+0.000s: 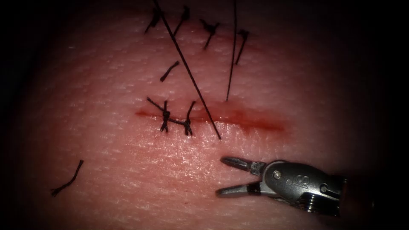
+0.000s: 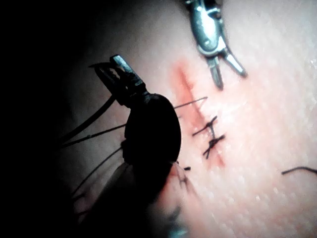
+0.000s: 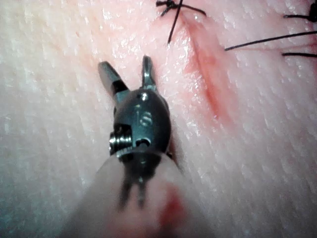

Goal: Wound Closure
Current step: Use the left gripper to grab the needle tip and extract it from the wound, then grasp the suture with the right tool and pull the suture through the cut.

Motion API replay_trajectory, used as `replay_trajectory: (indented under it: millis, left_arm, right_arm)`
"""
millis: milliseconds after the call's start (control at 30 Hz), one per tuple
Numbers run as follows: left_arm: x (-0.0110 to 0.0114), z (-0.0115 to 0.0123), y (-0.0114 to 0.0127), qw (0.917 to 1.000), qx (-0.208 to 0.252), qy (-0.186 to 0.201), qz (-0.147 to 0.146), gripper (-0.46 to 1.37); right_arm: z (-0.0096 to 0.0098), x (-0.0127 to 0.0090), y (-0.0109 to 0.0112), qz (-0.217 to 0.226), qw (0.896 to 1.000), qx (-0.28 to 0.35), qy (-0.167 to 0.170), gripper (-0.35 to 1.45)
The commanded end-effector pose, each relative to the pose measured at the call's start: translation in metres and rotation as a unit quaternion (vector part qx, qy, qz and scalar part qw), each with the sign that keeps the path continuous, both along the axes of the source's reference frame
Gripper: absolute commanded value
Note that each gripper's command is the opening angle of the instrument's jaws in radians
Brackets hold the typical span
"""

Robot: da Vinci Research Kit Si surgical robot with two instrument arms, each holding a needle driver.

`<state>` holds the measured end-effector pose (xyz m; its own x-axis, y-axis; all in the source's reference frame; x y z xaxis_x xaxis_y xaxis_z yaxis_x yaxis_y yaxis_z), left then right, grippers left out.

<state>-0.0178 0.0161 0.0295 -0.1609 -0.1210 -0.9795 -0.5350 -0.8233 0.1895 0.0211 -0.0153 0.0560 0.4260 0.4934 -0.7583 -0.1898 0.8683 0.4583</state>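
The cut point(image 1: 238, 119) runs across the tissue point(image 1: 128, 170) with red fluid along it. Two knotted stitches point(image 1: 175, 120) close its left part. Two thread strands point(image 1: 187, 72) rise from the tissue, one from just below the cut and one from just above it. My right tool point(image 1: 220, 176) hovers below the cut's right half with its jaws open and holding nothing. It is also in the right wrist view point(image 3: 126, 64), beside the cut point(image 3: 208, 74). My left tool point(image 2: 111, 69) is raised off the tissue, jaws shut on a thin dark curved piece that looks like the needle point(image 2: 94, 65), clear of the tissue.
A farther row of knotted stitches point(image 1: 208, 30) lies beyond the cut. Loose cut ends of thread lie at the lower left point(image 1: 68, 181) and above the cut point(image 1: 169, 71). Several thread strands point(image 2: 94, 136) trail beside my left tool's shaft.
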Motion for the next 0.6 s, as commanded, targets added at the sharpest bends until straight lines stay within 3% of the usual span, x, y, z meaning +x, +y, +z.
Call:
replay_trajectory:
  millis: [33,233,433,600]
  left_arm:
    - [0.0003,-0.0002,0.0002,1.0000,-0.004,0.001,-0.008,-0.35]
    - [0.0007,0.0012,0.0004,0.9994,-0.006,0.006,-0.034,-0.35]
    - [-0.0030,0.0078,-0.0047,0.9992,0.035,0.000,-0.017,-0.35]
    - [-0.0052,0.0117,-0.0078,0.9988,0.050,0.001,0.001,-0.35]
  right_arm:
    - [0.0000,0.0000,0.0000,0.001,1.000,-0.001,0.000,0.38]
    - [0.0001,0.0000,0.0000,0.001,1.000,-0.001,-0.001,0.37]
    - [0.0001,-0.0001,0.0000,0.000,1.000,-0.001,0.000,0.37]
    - [0.0001,-0.0001,0.0000,0.000,1.000,-0.001,0.000,0.37]
